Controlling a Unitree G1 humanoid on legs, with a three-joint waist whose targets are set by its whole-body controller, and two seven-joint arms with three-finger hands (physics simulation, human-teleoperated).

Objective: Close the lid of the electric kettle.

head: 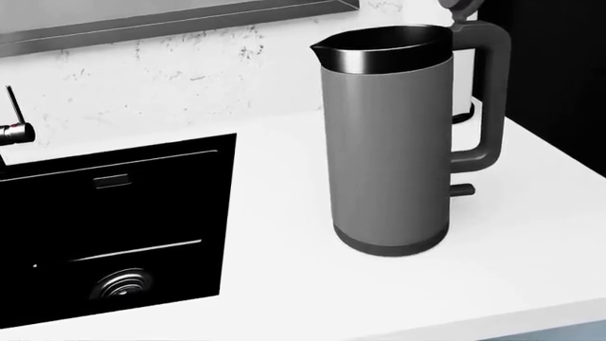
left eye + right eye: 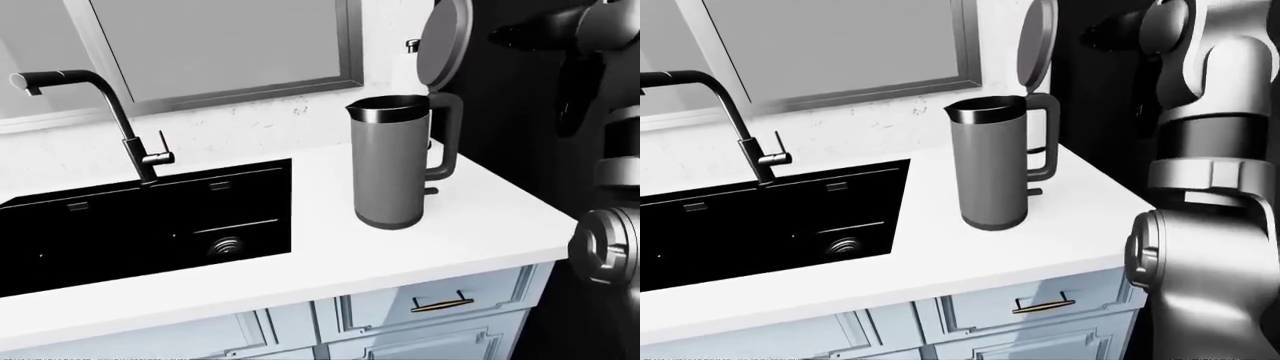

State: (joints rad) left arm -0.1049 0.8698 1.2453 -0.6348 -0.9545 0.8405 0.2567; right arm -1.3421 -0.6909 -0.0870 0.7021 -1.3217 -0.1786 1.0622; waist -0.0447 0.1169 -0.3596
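Kettle (image 1: 388,142), a tall grey cylinder with a dark base and black rim, is standing upright on the white countertop (image 1: 531,241), just to the right of the black rectangular sink (image 2: 140,225) in all three views. Its round grey lid (image 2: 445,41) is standing fully open, tilted up above the dark handle (image 1: 488,99). What is inside the open mouth cannot be told. The sink basin is holding only its round drain (image 1: 121,283), with a black angled tap (image 2: 110,112) rising beside it.

The robot's right arm is reaching up at the right edge of the eye views, and its dark right hand (image 2: 1118,34) is hovering just right of the lid, apart from it; whether its fingers are spread or closed cannot be told. The left hand is showing nowhere.
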